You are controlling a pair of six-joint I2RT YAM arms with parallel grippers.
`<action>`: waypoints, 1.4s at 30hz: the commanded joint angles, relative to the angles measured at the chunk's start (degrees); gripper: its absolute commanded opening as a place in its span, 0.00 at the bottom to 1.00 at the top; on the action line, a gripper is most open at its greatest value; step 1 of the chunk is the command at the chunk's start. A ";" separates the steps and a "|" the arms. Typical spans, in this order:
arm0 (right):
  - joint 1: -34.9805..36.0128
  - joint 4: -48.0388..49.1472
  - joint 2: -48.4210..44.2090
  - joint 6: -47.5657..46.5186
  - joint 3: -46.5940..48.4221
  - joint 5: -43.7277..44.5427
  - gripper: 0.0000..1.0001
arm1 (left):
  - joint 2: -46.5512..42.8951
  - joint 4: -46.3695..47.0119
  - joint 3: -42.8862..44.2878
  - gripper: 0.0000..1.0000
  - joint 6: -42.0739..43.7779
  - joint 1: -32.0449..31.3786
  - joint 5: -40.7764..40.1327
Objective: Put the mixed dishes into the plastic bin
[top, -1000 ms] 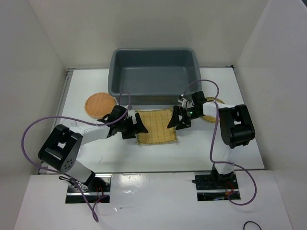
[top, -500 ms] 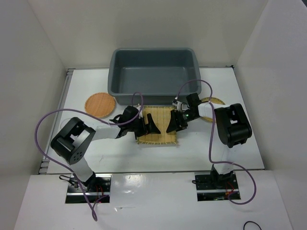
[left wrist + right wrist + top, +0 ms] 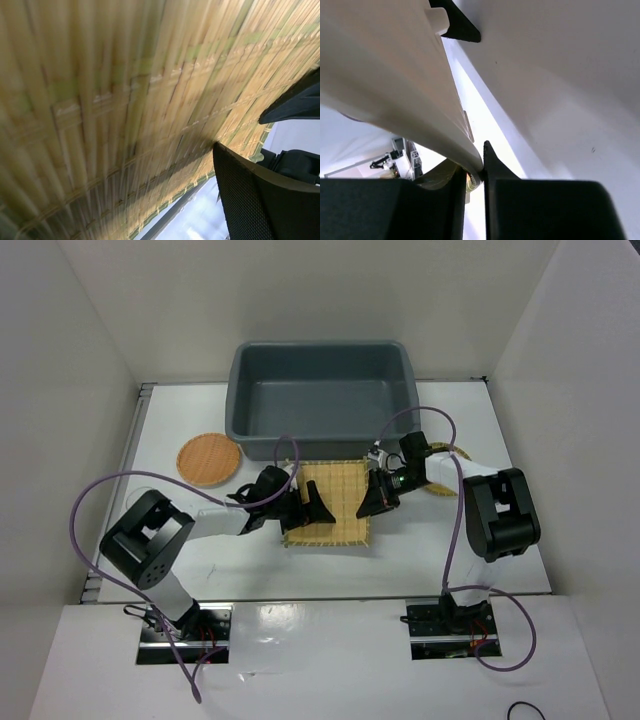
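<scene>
right fingers [image 3: 374, 500] have just gone from wide apart to clenched, all within the last second. they now pinch the right edge of the square bamboo mat [image 3: 332, 502]. right wrist view shows the thin edge nipped between them and the mat's pale underside curving up off the desk [image 3: 450, 540], so that side is already raised.

left arm has also slid in over that second. left fingers [image 3: 316, 506] have moved from the mat's left border to its left half, and are spread wide, one over the mat and one under it. left wrist view is nearly all weave with one finger at lower right. cannot tell if it touches the mat or sits just above it.

the mat is held up off the desk just in front of the dark grey plastic bin [image 3: 320, 345], far edge near the bin's near wall, not in it. no dish is in the bin yet. the orange-brown plate [image 3: 209, 458] sits well left of the mat, untouched. the round woven disc [image 3: 450, 451] is mostly hidden behind the right arm. the clear cup is not made out.

meaning: the grasp on the first dish looks made, from both sides. judgement: the mat is wide and thin, so a single edge pinch may let it droop and snag the bin rim. the left side likely needs to stay supported by the left fingers. then lift and carry over the rim. the task is early.
</scene>
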 commanded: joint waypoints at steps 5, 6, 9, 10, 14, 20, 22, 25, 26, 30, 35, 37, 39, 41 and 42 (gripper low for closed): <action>6.40 -1.13 -7.51 -5.32 1.58 -4.25 0.00 | -5.43 -9.28 -0.65 1.00 1.73 -6.53 -1.43; 5.88 -1.74 -7.51 -6.38 1.58 -4.25 0.00 | -6.31 -9.99 -0.04 1.00 2.34 -6.53 -1.96; 5.88 -2.89 -8.83 -7.00 2.99 -6.62 0.00 | -9.13 -11.40 -0.56 1.00 2.87 -6.53 -1.97; 5.88 -2.89 -10.13 -7.00 2.99 -7.32 0.00 | -9.83 -11.40 -0.56 1.00 2.88 -6.53 -1.97; 5.88 -2.89 -11.98 -7.00 2.99 -12.23 0.00 | -8.53 -8.77 -1.27 1.00 2.88 -6.53 0.57; 5.88 -1.84 -12.52 -5.96 2.99 -14.79 0.00 | -1.41 -6.04 2.95 1.00 2.35 -7.67 3.74; 5.88 -1.14 -13.04 -5.95 2.99 -14.79 0.01 | -0.35 -6.04 5.23 1.00 2.96 -8.29 4.36; 5.88 0.27 -13.57 -4.46 2.38 -14.79 0.00 | 0.18 -6.04 5.94 1.00 2.96 -8.90 4.36; 5.88 0.28 -13.57 -4.46 2.38 -13.75 0.00 | 0.18 -6.04 5.94 1.00 2.96 -8.90 4.36; 4.31 -3.40 -14.10 -6.47 5.18 -11.54 0.00 | -2.36 -10.07 7.25 1.00 3.75 -8.90 3.66; -2.37 -8.78 -14.10 -9.64 9.23 -15.66 0.00 | -7.88 -23.24 12.00 1.00 9.11 -7.16 2.43; -5.62 -10.27 -14.10 -9.64 10.54 -18.03 0.00 | -10.09 -25.37 12.80 1.00 9.64 -6.10 2.43; -6.25 -10.27 -15.15 -9.03 11.07 -18.05 0.00 | -13.26 -26.51 12.80 1.00 10.17 -4.43 2.43; -6.87 -9.58 -15.15 -8.24 11.08 -18.05 0.00 | -14.84 -25.39 12.18 1.00 9.47 -2.85 4.17; -6.87 -9.57 -15.68 -7.71 11.08 -18.74 0.00 | -15.63 -24.59 11.22 1.00 9.47 -2.84 4.18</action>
